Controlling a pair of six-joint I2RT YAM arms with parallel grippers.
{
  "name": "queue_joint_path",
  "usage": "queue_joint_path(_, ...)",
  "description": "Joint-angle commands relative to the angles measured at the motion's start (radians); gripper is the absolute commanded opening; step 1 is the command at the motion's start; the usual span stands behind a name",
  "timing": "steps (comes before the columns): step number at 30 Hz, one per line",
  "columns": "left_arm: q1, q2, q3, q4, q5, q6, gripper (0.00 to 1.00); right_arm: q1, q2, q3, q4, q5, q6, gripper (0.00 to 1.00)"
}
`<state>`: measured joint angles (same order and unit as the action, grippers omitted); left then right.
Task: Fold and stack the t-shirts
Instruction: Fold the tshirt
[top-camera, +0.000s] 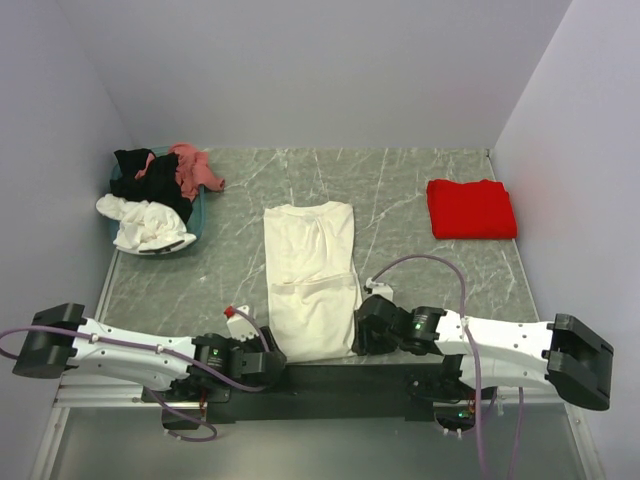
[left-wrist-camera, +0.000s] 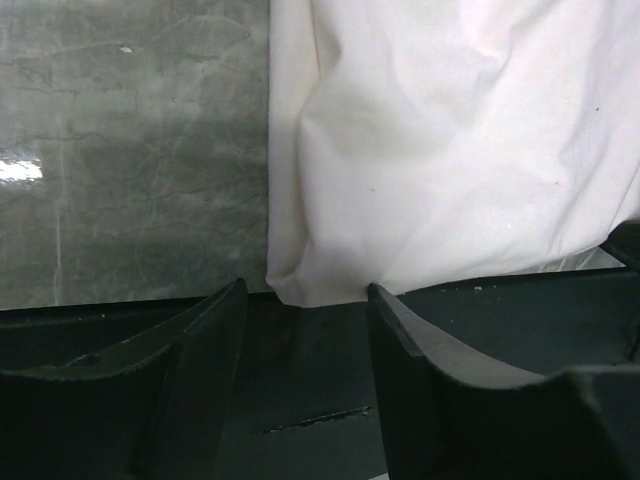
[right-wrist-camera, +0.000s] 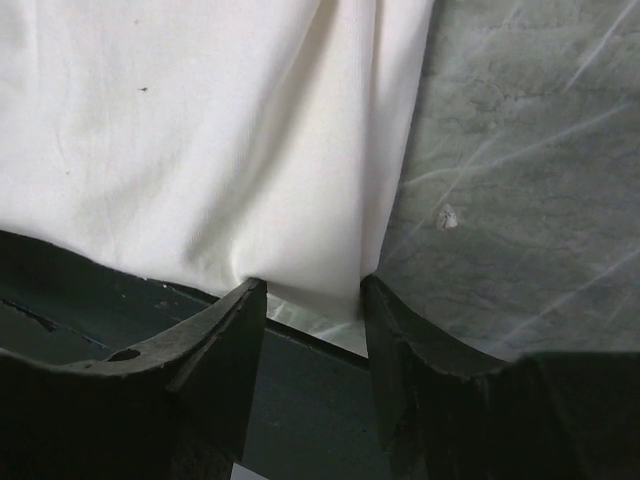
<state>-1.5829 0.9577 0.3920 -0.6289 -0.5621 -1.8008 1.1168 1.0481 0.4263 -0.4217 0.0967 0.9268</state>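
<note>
The cream t-shirt (top-camera: 310, 275) lies flat in the middle of the table, folded into a long narrow strip. My left gripper (top-camera: 270, 358) is open at its near left corner; in the left wrist view that corner (left-wrist-camera: 305, 285) sits between the tips of the gripper (left-wrist-camera: 306, 290). My right gripper (top-camera: 358, 335) is open at the near right corner; in the right wrist view the hem (right-wrist-camera: 310, 270) lies between the tips of the gripper (right-wrist-camera: 314, 283). The red t-shirt (top-camera: 471, 208) lies folded at the back right.
A teal basket (top-camera: 198, 215) at the back left holds crumpled black (top-camera: 145, 175), pink (top-camera: 190, 165) and white (top-camera: 145, 225) shirts. A dark strip (top-camera: 330, 375) runs along the table's near edge under both grippers. Grey walls close in the table.
</note>
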Motion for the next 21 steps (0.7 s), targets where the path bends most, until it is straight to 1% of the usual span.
queue_joint_path(1,-0.008,0.004,-0.044,-0.101,0.021,-0.060,0.57,0.008,0.035,-0.003,0.012,0.023,0.006,0.52)
queue_joint_path(3,-0.008,0.007,-0.047,-0.113,0.022,-0.069,0.52,0.005,0.044,-0.004,0.018,0.023,0.006,0.52)
queue_joint_path(9,-0.008,0.016,-0.042,-0.121,0.008,-0.083,0.42,0.008,0.052,-0.003,0.008,0.021,0.012,0.52)
queue_joint_path(16,-0.008,0.068,-0.045,-0.094,0.004,-0.091,0.36,0.006,0.023,-0.011,-0.006,0.028,0.017,0.52)
queue_joint_path(21,-0.008,0.092,-0.041,-0.098,-0.007,-0.101,0.33,0.008,0.038,-0.020,0.014,0.014,0.015,0.51)
